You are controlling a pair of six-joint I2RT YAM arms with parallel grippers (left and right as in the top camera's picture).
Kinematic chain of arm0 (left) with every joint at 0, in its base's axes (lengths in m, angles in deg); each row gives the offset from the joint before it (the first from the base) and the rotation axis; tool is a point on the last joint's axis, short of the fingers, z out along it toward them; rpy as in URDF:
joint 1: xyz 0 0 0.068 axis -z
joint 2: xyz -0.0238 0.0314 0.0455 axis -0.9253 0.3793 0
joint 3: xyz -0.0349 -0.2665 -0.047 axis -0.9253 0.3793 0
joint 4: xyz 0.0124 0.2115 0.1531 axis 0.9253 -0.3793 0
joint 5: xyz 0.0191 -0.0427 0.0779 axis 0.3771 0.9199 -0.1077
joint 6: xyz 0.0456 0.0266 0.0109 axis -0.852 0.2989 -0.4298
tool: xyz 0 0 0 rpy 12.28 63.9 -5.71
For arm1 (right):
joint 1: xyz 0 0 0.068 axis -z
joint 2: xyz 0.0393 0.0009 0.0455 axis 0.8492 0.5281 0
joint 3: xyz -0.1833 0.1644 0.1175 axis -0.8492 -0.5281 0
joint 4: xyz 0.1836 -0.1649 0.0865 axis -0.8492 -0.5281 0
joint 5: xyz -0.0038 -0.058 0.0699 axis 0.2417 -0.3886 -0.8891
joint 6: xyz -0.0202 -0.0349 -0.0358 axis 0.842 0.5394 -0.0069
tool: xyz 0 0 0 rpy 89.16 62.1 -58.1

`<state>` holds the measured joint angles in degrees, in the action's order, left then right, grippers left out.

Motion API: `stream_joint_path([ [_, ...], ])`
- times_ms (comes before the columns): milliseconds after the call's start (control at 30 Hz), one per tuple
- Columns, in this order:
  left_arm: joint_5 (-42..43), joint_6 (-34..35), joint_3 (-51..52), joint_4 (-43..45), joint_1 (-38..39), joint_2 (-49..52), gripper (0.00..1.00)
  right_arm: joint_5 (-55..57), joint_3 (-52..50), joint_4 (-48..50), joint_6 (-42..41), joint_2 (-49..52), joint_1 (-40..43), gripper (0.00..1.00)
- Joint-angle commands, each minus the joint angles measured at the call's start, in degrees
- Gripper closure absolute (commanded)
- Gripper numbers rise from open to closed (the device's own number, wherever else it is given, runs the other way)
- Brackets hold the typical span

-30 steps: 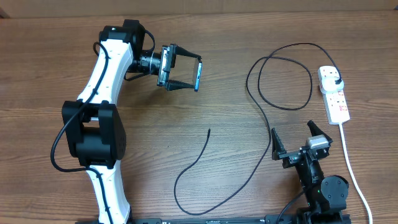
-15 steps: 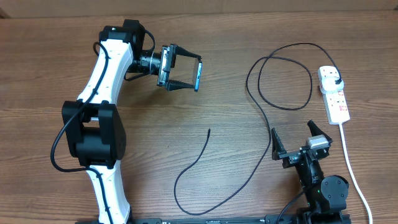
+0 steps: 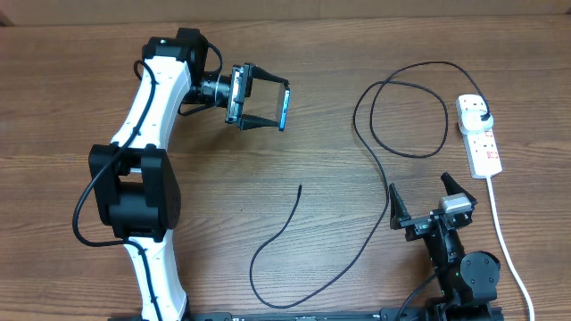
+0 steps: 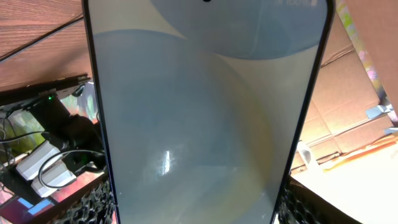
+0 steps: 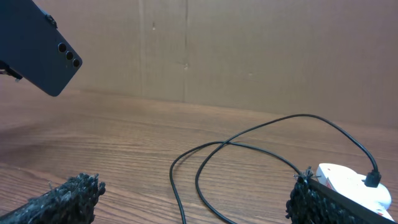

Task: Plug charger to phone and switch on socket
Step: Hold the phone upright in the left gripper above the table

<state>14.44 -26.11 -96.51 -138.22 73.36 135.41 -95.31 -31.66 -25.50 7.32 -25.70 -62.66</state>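
Observation:
My left gripper [image 3: 278, 105] is shut on the phone [image 3: 284, 107], which it holds on edge above the far middle of the table. In the left wrist view the phone's screen [image 4: 205, 112] fills the frame between the fingers. In the right wrist view the phone's dark back [image 5: 37, 50] shows at top left. The black charger cable [image 3: 357, 125] loops over the table; its free tip [image 3: 300, 187] lies mid-table and its plug [image 3: 483, 116] sits in the white socket strip [image 3: 480, 138]. My right gripper [image 3: 424, 207] is open and empty near the front right, with cable loops [image 5: 205, 168] on the table ahead of it.
The strip's thick white cord [image 3: 504, 241] runs down the right edge of the table. A cardboard wall [image 5: 249, 50] stands behind the table. The strip's end [image 5: 351, 183] shows beside my right finger.

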Motion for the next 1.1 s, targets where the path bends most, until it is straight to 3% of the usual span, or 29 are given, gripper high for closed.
stream_joint_path([
  [0, 2.14, 0.13, -1.84, -0.13, 0.15, 0.48, 0.96, -0.31, -0.61, 0.26, 0.28, -0.61, -0.28, 0.00],
  [1067, -1.16, 0.15, -1.84, 0.07, 0.15, 0.48, 0.96, -0.31, -0.61, 0.26, 0.28, -0.61, -0.28, 0.00],
])
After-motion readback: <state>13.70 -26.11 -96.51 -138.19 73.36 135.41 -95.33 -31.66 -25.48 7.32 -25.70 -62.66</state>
